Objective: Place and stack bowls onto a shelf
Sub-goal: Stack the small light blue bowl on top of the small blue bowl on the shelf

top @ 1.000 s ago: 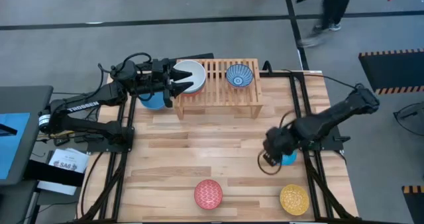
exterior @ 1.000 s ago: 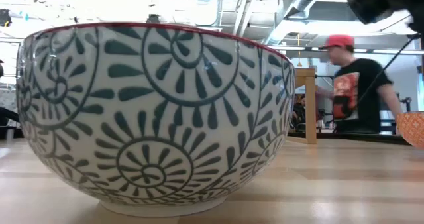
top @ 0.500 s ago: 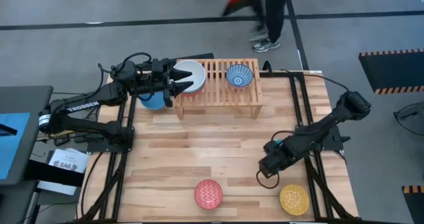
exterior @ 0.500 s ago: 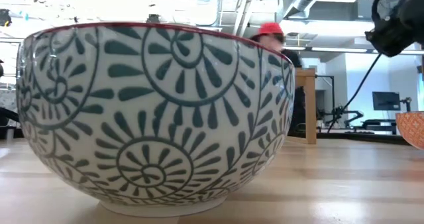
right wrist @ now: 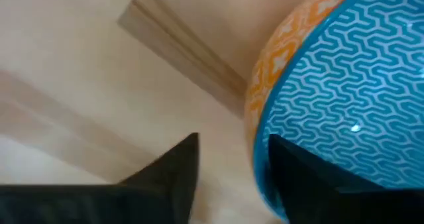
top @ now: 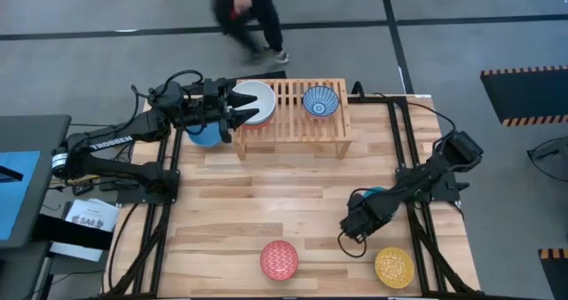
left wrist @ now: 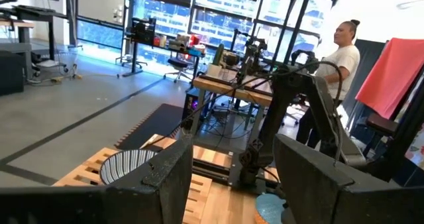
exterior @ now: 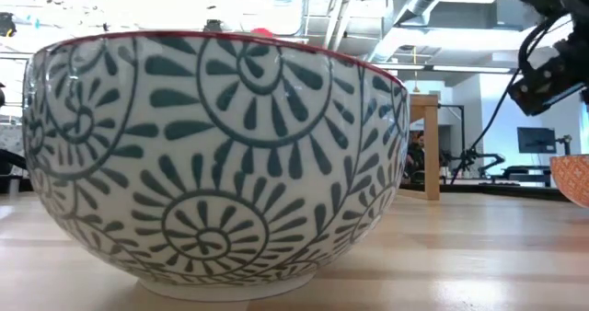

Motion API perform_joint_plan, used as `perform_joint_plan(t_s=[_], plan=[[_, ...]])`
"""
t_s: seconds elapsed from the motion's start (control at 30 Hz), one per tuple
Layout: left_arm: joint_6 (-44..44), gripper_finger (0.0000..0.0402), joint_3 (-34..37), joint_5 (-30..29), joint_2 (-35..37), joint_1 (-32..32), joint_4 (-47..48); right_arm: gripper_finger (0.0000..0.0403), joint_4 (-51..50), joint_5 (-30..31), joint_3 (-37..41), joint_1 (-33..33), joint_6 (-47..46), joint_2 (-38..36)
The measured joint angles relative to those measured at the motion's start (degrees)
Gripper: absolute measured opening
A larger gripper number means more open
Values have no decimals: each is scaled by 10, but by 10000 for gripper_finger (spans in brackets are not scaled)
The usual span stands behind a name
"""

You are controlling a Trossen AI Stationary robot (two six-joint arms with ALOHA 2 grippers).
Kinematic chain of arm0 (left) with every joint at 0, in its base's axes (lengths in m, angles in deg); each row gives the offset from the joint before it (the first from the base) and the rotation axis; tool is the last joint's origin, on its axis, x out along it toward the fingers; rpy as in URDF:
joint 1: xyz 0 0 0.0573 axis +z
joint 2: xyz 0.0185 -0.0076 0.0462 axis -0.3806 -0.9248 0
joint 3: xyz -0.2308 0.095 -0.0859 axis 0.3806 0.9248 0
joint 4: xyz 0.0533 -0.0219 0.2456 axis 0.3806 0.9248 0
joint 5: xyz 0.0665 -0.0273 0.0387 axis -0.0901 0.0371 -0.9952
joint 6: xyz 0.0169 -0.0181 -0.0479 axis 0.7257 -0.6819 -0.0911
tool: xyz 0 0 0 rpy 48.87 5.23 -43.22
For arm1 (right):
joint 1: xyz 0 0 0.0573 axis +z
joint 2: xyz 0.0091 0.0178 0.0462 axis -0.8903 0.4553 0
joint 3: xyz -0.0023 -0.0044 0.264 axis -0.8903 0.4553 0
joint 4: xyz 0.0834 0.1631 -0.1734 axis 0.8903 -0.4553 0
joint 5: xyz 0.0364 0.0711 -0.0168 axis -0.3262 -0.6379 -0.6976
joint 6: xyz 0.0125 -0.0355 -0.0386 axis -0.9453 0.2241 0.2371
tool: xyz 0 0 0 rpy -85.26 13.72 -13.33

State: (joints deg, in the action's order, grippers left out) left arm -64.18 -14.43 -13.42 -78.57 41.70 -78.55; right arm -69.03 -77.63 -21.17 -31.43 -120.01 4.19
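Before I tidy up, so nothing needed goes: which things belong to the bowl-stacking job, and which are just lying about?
Job: shelf, white bowl, blue-white bowl, blue bowl, red patterned bowl, yellow bowl, orange bowl with blue lining.
Lying about: papers, dark side table.

shelf (top: 293,127) far edge | white bowl (top: 256,100), blue-white bowl (top: 319,101) on top

Table (top: 293,202) is showing pale matt wood planks; shelf (top: 293,122) is same light wood, slatted. Bowls are looking glossy ceramic, e.g. patterned bowl (exterior: 216,159). Arms: dark matt.
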Motion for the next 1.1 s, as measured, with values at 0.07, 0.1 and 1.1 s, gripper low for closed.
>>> perform_joint_plan(t_s=[0.07,0.1,1.1], plan=[[0,195,0,-6,0,0,0,157,-7,0,0,0,10,8],[0,195,0,-6,0,0,0,129,-9,0,0,0,17,10],[1,195,0,-25,0,0,-1,37,-223,167,-477,-96,639,-58]])
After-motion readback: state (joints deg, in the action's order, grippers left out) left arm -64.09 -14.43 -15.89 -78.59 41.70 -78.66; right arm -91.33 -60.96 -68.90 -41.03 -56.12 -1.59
